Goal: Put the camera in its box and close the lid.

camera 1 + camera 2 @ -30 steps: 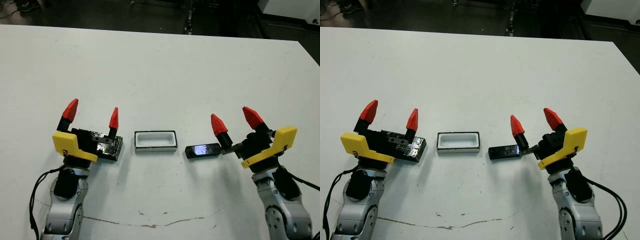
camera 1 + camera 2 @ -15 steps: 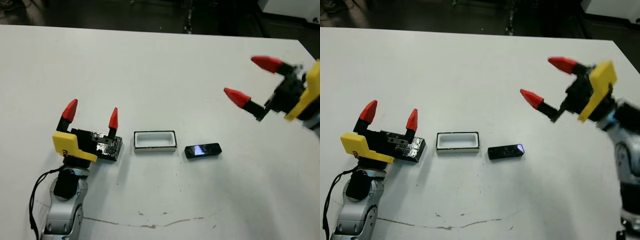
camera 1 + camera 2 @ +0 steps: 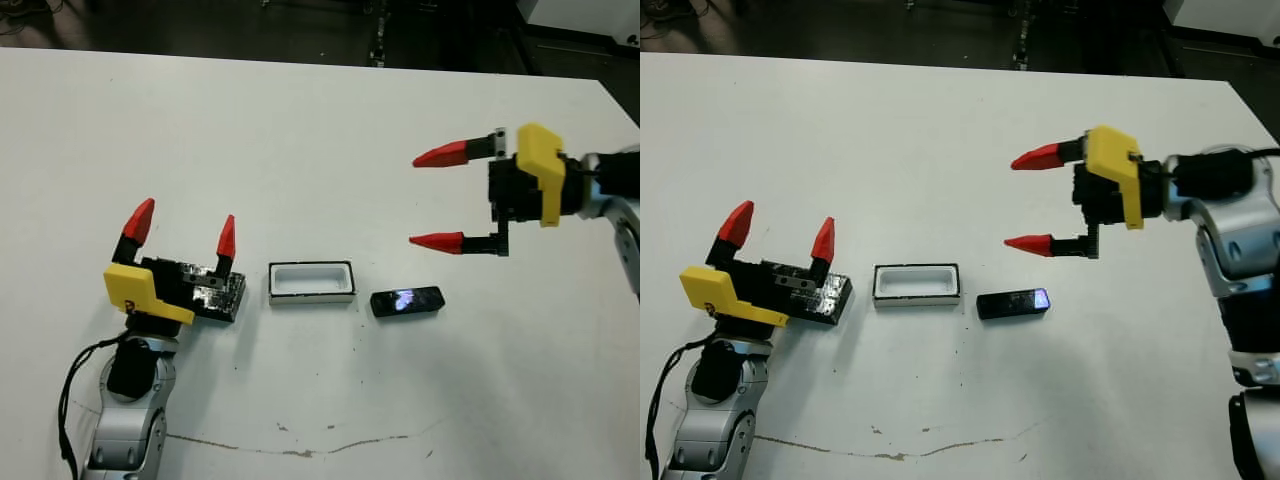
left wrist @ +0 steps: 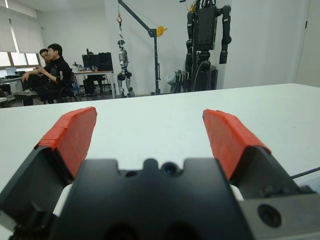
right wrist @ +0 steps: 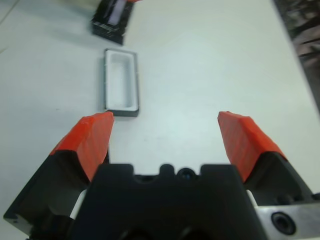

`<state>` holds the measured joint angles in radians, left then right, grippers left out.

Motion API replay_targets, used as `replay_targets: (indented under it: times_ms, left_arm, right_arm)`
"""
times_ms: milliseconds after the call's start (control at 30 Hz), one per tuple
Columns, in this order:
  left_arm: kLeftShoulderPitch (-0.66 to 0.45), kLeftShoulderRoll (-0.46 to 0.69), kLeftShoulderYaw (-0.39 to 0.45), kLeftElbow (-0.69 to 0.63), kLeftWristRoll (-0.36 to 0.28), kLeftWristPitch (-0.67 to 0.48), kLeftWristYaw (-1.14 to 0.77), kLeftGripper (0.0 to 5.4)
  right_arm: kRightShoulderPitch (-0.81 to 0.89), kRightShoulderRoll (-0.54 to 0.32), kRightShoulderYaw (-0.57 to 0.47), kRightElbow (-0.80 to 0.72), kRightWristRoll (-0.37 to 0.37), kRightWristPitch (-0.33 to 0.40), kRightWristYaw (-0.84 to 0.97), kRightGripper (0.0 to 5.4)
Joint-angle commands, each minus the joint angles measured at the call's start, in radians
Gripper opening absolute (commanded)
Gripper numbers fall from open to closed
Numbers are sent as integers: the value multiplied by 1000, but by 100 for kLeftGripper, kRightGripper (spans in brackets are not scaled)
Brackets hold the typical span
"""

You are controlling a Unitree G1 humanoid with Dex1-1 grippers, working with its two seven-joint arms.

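While the right end effector (image 3: 438,198) hovers spread above it, one camera (image 3: 406,300) lies beside one box (image 3: 311,282) and one lid (image 3: 218,293).

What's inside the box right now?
Nothing: the box shows only its bare white inside. The camera lies on the table beside it, and the lid sits on the other side, partly hidden by the left gripper.
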<state>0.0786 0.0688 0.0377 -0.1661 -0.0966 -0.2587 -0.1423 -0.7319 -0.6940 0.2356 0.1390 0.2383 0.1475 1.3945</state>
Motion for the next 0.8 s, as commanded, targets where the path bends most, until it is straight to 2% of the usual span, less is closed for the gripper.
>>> replay_targets:
  times_ms: [33, 367, 467, 800]
  left_arm:
    - [11, 1, 1, 3, 5, 2, 4, 539]
    - [11, 0, -1, -2, 7, 11, 7, 539]
    - [8, -1, -2, -1, 12, 12, 11, 539]
    - [6, -1, -4, -7, 13, 16, 12, 539]
  right_arm:
    - [-35, 9, 44, 32, -20, 1, 62, 540]
    - [-33, 25, 119, 61, -67, 36, 130, 540]
    - [-27, 32, 132, 72, -83, 13, 140, 540]
    - [-2, 40, 163, 81, -125, 5, 142, 540]
